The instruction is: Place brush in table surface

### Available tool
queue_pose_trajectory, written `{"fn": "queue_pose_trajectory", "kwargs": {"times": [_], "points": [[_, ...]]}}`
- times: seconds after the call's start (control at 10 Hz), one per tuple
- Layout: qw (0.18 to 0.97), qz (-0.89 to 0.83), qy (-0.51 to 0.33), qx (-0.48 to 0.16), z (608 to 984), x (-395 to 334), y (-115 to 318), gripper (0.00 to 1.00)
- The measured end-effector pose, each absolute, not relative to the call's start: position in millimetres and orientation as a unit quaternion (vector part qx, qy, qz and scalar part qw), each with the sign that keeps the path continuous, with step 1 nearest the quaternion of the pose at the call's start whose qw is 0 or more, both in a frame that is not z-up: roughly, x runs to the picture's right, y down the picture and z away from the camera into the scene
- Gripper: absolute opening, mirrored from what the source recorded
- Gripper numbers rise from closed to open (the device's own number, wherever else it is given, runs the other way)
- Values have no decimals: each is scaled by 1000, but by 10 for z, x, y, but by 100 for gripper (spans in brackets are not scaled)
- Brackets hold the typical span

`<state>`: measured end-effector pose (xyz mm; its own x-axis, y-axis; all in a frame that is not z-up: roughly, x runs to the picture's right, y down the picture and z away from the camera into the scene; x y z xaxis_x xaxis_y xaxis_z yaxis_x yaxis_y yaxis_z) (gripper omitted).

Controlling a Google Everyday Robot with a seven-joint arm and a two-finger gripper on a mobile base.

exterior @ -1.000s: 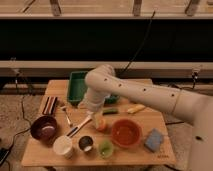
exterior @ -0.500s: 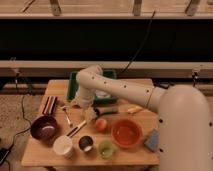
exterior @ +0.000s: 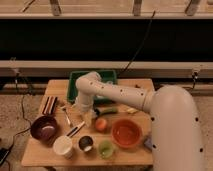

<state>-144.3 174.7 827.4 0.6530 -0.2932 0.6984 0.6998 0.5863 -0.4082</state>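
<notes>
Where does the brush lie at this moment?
In the camera view the brush lies on the table surface, near the centre, just behind the orange fruit; the gripper is just above its bristles.

One high cam looks down on table surface [exterior: 42,151]; claw [exterior: 86,119] near ctr.

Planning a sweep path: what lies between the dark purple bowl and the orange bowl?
In the camera view, a pen-like item and an orange fruit lie there; the gripper hangs just behind that line, near the fork.
</notes>
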Motion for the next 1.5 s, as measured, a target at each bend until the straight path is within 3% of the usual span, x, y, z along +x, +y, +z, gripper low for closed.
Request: {"fn": "queue_pose_trajectory", "kwargs": {"times": [0.9, 1.5], "points": [[848, -304, -256, -351, 8480, -1187, 1854, 77], [845, -309, -251, -357, 8555, -1118, 1848, 15]]}}
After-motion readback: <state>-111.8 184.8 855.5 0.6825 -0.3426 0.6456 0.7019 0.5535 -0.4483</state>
